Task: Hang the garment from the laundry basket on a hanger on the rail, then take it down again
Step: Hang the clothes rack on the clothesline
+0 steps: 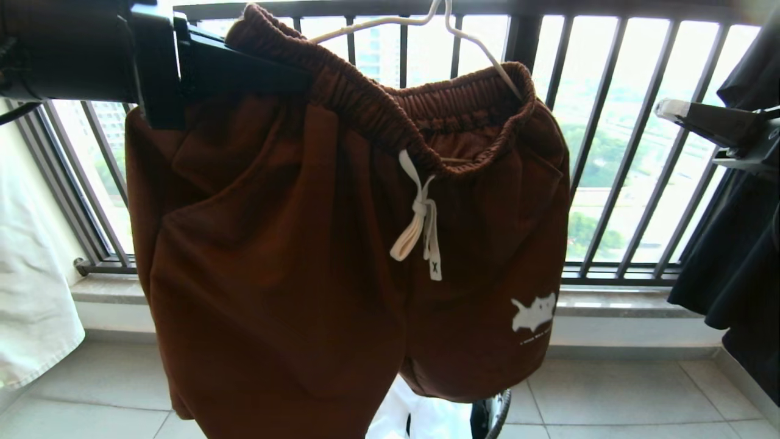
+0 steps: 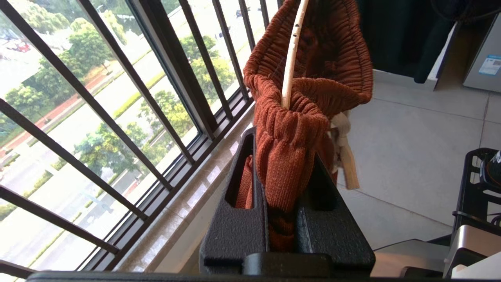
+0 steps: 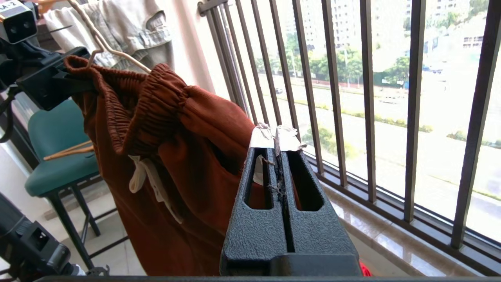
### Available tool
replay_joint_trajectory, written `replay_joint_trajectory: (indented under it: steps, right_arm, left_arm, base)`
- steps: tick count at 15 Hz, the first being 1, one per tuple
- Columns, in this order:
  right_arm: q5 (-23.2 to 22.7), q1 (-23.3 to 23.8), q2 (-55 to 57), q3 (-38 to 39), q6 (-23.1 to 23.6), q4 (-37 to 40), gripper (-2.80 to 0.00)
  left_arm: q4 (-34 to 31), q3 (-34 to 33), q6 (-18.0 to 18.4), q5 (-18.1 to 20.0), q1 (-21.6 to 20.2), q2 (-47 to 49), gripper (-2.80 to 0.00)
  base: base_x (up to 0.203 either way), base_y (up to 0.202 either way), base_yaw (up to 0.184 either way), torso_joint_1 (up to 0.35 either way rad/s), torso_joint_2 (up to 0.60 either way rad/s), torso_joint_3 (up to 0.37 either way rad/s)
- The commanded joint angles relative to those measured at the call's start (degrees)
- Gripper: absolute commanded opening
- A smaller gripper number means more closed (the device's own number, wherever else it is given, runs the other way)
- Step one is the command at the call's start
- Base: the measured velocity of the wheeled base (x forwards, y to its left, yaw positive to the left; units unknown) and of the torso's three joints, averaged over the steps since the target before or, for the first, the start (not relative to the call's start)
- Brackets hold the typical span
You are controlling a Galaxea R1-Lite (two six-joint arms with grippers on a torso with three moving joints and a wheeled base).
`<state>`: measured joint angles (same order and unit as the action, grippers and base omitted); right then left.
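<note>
left fingers: black pads (image 2: 235,219) pressed together on the gathered waistband, cloth bunched in the gap between them
left gripper (image 1: 286,76): upper left of head view, reaching in level from the left edge, clamped on the waistband's left end
right fingers: taped tips (image 3: 276,137) closed flat against each other, nothing between
right gripper (image 1: 670,111): right edge of head view, upper part, apart from the shorts, holding nothing
garment (image 1: 292,256): rust-brown shorts, fill centre of head view, hanging legs down; left end of waistband lifted higher than right; white drawstring (image 1: 420,219) dangles at centre; white animal print (image 1: 533,312) lower right on one leg
hanger (image 1: 469,42): thin cream wire, top centre of head view; one arm runs down into the right side of the waistband; hook cut off by top edge, the rail out of frame
window railing (image 1: 615,152): black bars behind the shorts, trees and buildings beyond
white cloth (image 1: 30,292): left edge of head view, hanging
dark garment (image 1: 743,256): right edge of head view, hanging
chair (image 3: 54,156): teal seat, left side of right wrist view, behind the shorts
floor (image 1: 609,396): pale tiles, bottom of head view
</note>
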<state>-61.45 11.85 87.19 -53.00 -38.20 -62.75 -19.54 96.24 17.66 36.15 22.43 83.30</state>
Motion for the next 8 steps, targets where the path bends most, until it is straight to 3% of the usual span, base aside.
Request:
replay_joint_trajectory:
  steps: [1, 8]
  right_arm:
    - [-0.33, 0.28, 0.26, 0.01, -0.21, -0.27, -2.80]
    - [-0.42, 0.89, 0.21, -0.03, -0.09, -0.27, -2.80]
  left_arm:
    - [-0.15, 0.00, 0.09, 0.15, -0.02, 0.20, -2.80]
    - [0.12, -1.41, -0.35, 0.50, -0.11, 0.09, -2.80]
  base:
    - [0.000, 0.000, 0.000, -0.001, -0.05, 0.013]
    - [0.000, 0.000, 0.000, 0.003, 0.00, 0.013]
